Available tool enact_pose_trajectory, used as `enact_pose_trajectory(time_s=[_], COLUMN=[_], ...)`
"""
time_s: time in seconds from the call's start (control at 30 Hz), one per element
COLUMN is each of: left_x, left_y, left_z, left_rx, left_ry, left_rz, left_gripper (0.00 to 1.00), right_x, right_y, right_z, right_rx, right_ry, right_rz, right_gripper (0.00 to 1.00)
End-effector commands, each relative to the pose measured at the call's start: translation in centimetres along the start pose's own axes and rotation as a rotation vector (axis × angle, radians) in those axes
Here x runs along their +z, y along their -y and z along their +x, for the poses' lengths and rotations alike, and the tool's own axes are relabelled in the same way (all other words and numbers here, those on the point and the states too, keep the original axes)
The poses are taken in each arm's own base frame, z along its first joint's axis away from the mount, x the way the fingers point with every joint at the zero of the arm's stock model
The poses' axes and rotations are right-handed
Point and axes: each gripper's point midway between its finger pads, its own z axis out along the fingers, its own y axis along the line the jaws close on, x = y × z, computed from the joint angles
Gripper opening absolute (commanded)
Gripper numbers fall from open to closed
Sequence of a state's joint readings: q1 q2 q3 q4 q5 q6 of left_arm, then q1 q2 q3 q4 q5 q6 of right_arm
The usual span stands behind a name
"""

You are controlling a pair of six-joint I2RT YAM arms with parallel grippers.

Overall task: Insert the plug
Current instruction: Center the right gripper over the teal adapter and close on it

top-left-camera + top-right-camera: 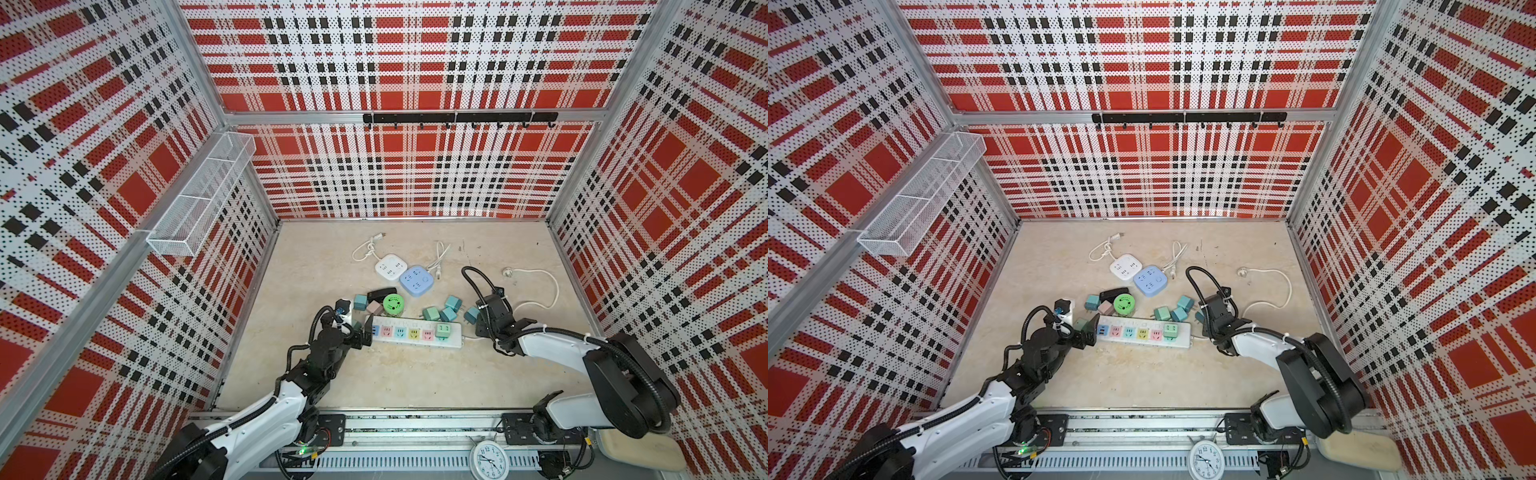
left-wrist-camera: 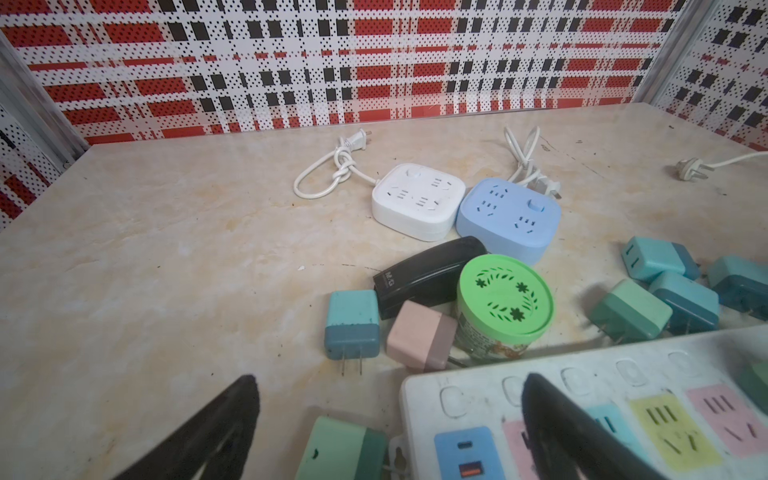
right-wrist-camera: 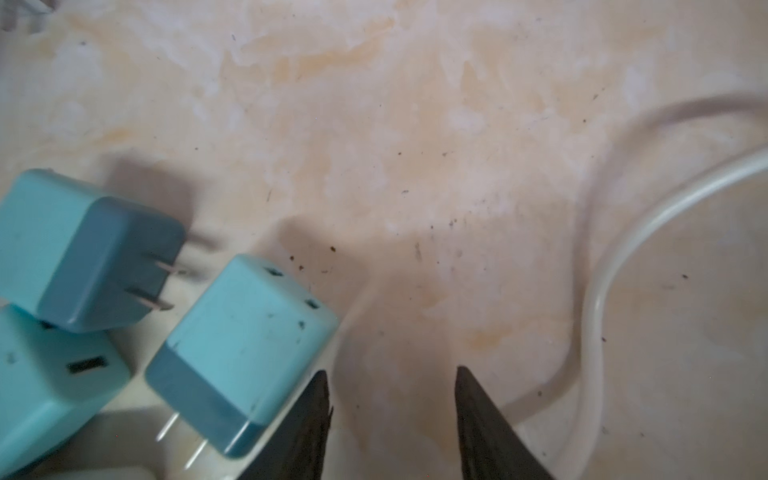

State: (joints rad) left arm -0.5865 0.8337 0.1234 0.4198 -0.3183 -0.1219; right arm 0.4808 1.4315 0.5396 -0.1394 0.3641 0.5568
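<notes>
A white power strip (image 1: 1144,337) lies on the worktop (image 1: 1142,382), with a green plug (image 1: 1169,330) seated near its right end. The left tool (image 1: 1087,332) sits at its left end, the right tool (image 1: 1205,328) just past its right end. Loose teal plugs (image 1: 1178,309) lie behind it.

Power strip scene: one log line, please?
left fingers: open at power strip | right fingers: open beside teal plug | green plug: inserted

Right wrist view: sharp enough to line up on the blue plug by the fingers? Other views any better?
Right wrist view: soft all over, that blue plug and the white cable smeared. Left wrist view: far white socket cube crisp, near power strip blurred. Both top views: sharp, walls bowed by the wide lens.
</notes>
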Motion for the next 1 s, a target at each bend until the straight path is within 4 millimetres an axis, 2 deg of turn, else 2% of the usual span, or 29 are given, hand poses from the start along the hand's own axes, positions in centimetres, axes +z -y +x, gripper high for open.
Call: enact_pose_trajectory(time_s=[0.0,0.1,0.3,0.43,0.6,0.8,0.97], left_x=[0.1,0.1,0.1,0.1,0.3,0.7,0.7], left_y=[0.3,0.4,0.4,0.4,0.1,0.0,-0.1], left_z=[-1.7,-1.9,-1.9,-1.9,-1.8,-1.6,-1.6], left_rx=[-0.01,-0.009,-0.011,-0.012,-0.02,-0.02,-0.025], left_ry=[0.044,0.045,0.047,0.048,0.037,0.018,0.017], left_rz=[0.004,0.006,0.007,0.008,-0.006,-0.013,-0.02], left_gripper=[0.99,0.99,0.99,0.99,0.99,0.99,0.99], right_x=[0.0,-0.7,-3.2,-4.2,-3.8,-2.5,-0.8], right_y=[-1.6,-1.8,-1.2,-2.9,-4.2,-5.8,-5.9], right_z=[-2.7,-3.7,-5.6,-6.0,-5.5,-4.8,-3.6], right_rx=[0.012,0.022,0.028,0.027,-0.007,-0.055,-0.087], right_ry=[0.055,0.082,0.142,0.141,0.104,0.055,0.004], right_rz=[-0.049,-0.059,-0.054,-0.155,-0.174,-0.172,-0.131], right_gripper=[0.48,0.48,0.54,0.65,0.71,0.71,0.73])
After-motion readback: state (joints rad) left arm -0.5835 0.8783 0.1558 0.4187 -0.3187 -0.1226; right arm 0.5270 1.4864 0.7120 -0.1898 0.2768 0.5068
